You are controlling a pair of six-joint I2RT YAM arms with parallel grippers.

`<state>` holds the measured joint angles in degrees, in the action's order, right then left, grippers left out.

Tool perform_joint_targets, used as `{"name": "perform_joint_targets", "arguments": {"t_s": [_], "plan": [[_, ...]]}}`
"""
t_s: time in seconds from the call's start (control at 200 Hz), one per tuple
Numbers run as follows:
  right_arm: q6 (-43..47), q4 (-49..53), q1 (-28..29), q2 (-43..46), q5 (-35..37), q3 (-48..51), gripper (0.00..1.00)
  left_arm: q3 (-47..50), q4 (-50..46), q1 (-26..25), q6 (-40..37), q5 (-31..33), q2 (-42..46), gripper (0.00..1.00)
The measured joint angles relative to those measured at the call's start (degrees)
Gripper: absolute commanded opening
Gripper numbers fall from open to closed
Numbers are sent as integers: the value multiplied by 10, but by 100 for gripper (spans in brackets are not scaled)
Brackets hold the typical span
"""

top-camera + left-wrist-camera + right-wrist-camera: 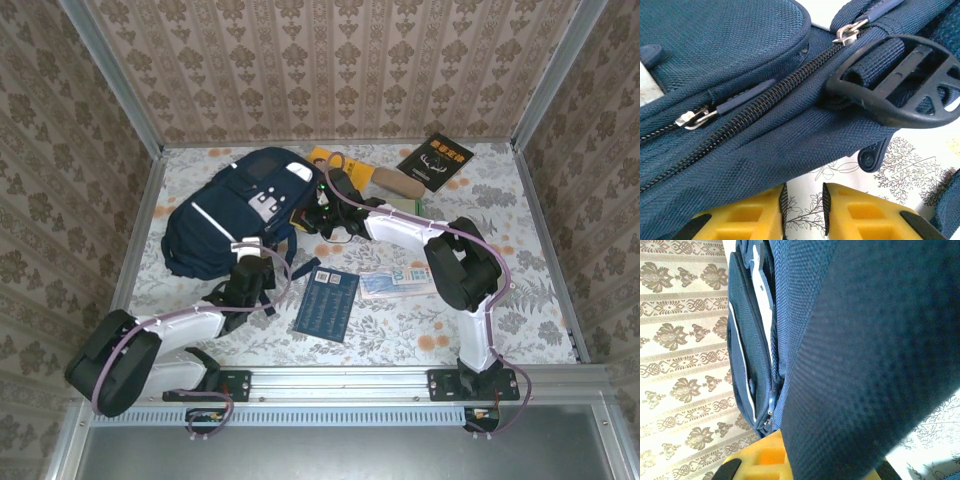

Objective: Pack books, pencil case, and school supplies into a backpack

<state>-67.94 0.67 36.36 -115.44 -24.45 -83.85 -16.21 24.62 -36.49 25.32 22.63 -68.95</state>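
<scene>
The left claw (803, 202) stands slightly apart and empty, just below the zipper (765, 97) of the backpack (740, 45). The right claw (320, 217) clamps backpack fabric, which hides most of its fingers (760, 460).

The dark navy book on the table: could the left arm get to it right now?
Likely yes. The navy book lies flat and uncovered on the table, close to the left gripper, whose jaws stand apart, empty, at the backpack edge. Nothing tall stands between them.

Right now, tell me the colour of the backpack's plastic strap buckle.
Black; the buckle shows best in the left wrist view.
</scene>
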Motion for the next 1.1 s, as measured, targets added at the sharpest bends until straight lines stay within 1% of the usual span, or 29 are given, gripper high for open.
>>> {"name": "perform_joint_targets", "arguments": {"t_s": [0.155,0.205,0.375,0.665,0.75,0.81,0.91,0.93,0.975,1.1], "plan": [[-4,-1,3,0,0,0,0,4,14,40,-15,-60,4,28],[-7,-1,3,0,0,0,0,4,19,49,-22,-78,3,30],[-18,-3,2,0,0,0,0,2,38,55,-41,-120,-27,32],[-28,-4,2,0,0,-4,0,-13,58,55,-58,-123,-61,34],[-28,-4,2,0,0,-5,0,-22,64,55,-58,-112,-78,31],[-28,-5,3,0,0,-5,0,-27,71,55,-57,-103,-90,27],[-28,-5,3,0,0,-5,0,-37,76,56,-52,-91,-104,15],[-28,-5,3,0,0,-5,0,-38,78,56,-54,-89,-105,12],[-28,-5,3,0,0,-5,0,-38,82,58,-47,-87,-106,0],[-30,-6,3,0,-1,-5,0,-38,81,65,-42,-84,-97,0]]}}
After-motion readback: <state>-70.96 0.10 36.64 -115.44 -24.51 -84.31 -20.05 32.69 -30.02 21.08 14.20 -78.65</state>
